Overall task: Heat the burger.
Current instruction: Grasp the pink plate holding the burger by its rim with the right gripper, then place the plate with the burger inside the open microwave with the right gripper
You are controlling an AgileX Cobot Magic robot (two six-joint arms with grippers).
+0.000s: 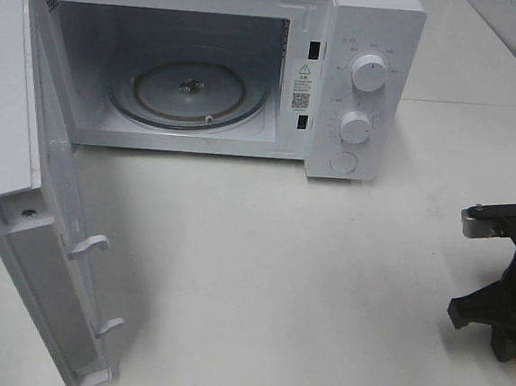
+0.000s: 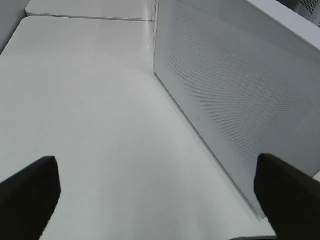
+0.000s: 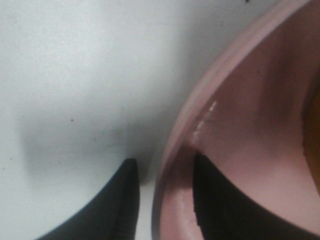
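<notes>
Two dark fingers (image 3: 120, 205) of the right claw (image 3: 165, 165) fill the wrist view, straddling the rim of a pink plate (image 3: 235, 55): one outside over the table (image 3: 75, 60), one inside the dish against its wall. A thin strip of table shows between the outer finger and the rim, so the claw is not yet clenched on the plate, just short of it.

The burger (image 3: 314, 130) sits on this plate, but only an orange-brown sliver shows at the frame's edge. In the high view it lies off the right side, well apart from the microwave (image 1: 368, 76), whose door (image 1: 24, 182) stands wide open over a bare turntable (image 1: 190, 92).

The left claw (image 2: 160, 200) is released, its fingers spread wide with nothing between them.

The burger is probably light but tall, soft and loosely stacked. Squeezing it would crush the bun and slide the layers, so the plate is the place to hold. The plate looks stiff and glossy — likely slippery — and a bite on one side of the rim will tend to tip it, so it should stay level.

Being round, the burger points no particular way. Its long axis should run upright through the stack, though too little shows to confirm that it is not leaning.
</notes>
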